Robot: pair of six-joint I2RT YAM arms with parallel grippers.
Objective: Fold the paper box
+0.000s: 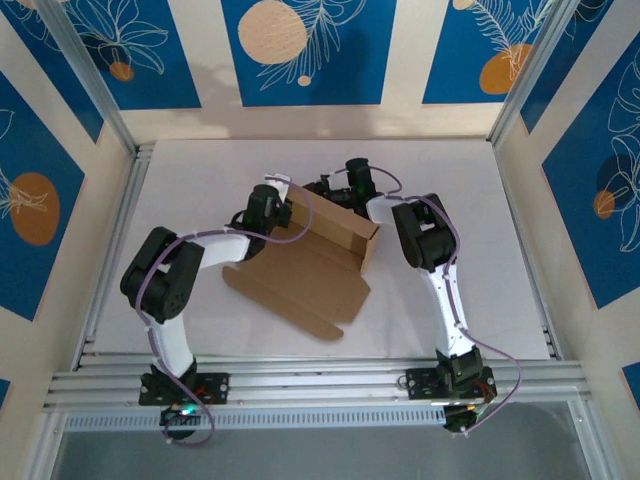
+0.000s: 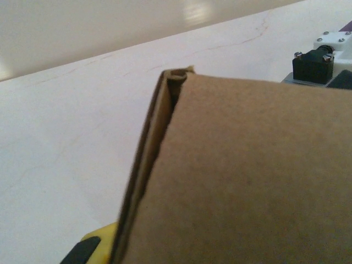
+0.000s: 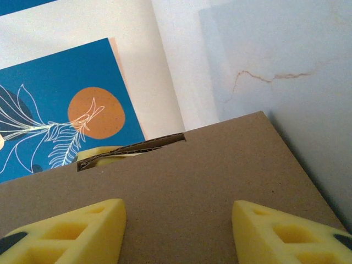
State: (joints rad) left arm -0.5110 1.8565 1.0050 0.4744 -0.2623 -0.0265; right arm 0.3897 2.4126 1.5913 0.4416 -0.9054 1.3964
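Note:
The paper box (image 1: 300,275) is brown cardboard, partly folded: a flat panel lies on the table and a wall (image 1: 335,215) stands up along its far side. My left gripper (image 1: 282,208) is at the wall's left end, shut on the doubled edge (image 2: 159,143); one yellow finger (image 2: 98,245) shows beside it, and the other is hidden behind the cardboard. My right gripper (image 1: 338,190) sits behind the wall. It is open, and its two yellow fingertips (image 3: 104,220) rest spread apart against the cardboard face (image 3: 181,176).
The white tabletop (image 1: 200,170) is ringed by blue patterned walls (image 1: 300,50) and an aluminium rail (image 1: 320,380) at the near edge. Both arm bases (image 1: 175,385) stand on that rail. Bare table lies left, right and behind the box.

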